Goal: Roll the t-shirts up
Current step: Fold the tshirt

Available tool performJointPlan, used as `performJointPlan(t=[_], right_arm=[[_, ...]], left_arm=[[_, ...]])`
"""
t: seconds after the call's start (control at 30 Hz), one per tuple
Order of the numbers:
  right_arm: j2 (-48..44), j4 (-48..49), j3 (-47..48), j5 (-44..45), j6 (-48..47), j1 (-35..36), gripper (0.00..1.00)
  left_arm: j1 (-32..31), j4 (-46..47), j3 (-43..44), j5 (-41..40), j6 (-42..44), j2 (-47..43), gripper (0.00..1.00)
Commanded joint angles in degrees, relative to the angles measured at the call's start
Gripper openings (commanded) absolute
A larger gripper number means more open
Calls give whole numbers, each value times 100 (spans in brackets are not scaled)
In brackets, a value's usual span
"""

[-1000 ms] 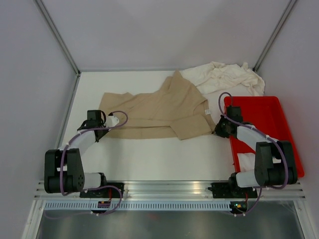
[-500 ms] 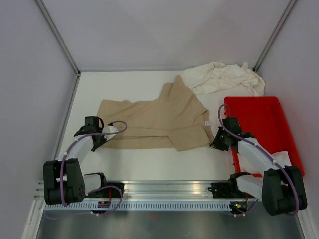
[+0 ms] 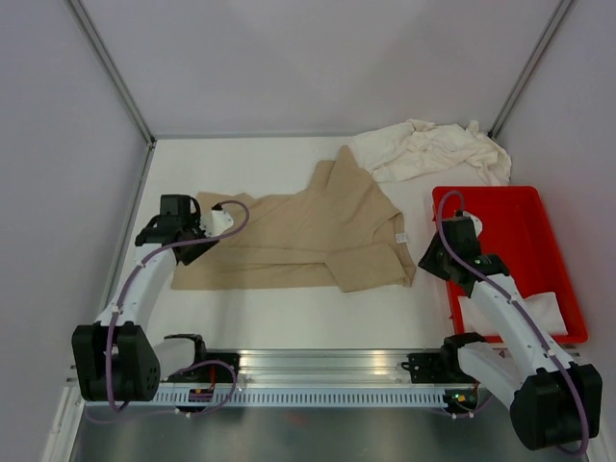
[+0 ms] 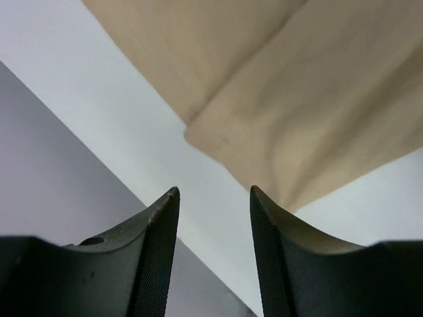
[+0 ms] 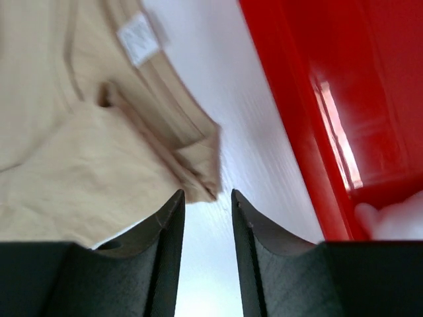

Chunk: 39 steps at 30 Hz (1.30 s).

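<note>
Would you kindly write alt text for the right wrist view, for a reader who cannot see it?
The right gripper, jaws open and empty, hangs above the white table, just off the folded collar corner of a tan t-shirt with a white neck label. A red tray runs along the right, with white fabric inside.

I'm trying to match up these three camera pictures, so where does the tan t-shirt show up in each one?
Top external: the tan t-shirt lies spread mid-table, between the two arms.
Left wrist: it fills the upper right, with one folded corner pointing lower left.
Right wrist: it fills the left side, collar uppermost.
Shared landmark: the white neck label, at the shirt's right edge from above and top left in the right wrist view. It is not in the left wrist view.
</note>
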Motion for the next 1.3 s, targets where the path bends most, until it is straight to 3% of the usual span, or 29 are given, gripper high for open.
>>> performJointPlan(t=[0.0, 0.07, 0.23, 0.27, 0.33, 0.57, 0.77, 1.27], right_arm=[[152, 470, 664, -194, -602, 13, 39], [626, 665, 814, -650, -891, 13, 37], [1873, 946, 1184, -1311, -1350, 4, 36], [1989, 1034, 1193, -1398, -1359, 4, 35], [2208, 1385, 1140, -1636, -1377, 4, 35], [2701, 1720, 1254, -1698, -1561, 4, 35], [2939, 1764, 1211, -1751, -1579, 4, 34], [3097, 1993, 1087, -1883, -1499, -5, 35]], left_arm=[[-907, -447, 489, 1006, -743, -308, 53], [-1739, -526, 716, 930, -894, -194, 53], [-2534, -545, 1288, 727, -1176, 368, 54], [-2971, -439, 1306, 683, -1219, 430, 54], [-3752, 138, 1315, 438, -1281, 640, 54], [-5145, 1703, 1491, 525, -922, 2116, 47], [-5559, 2839, 1605, 638, -692, 2951, 45], [-5726, 2524, 1500, 823, -139, 3507, 42]])
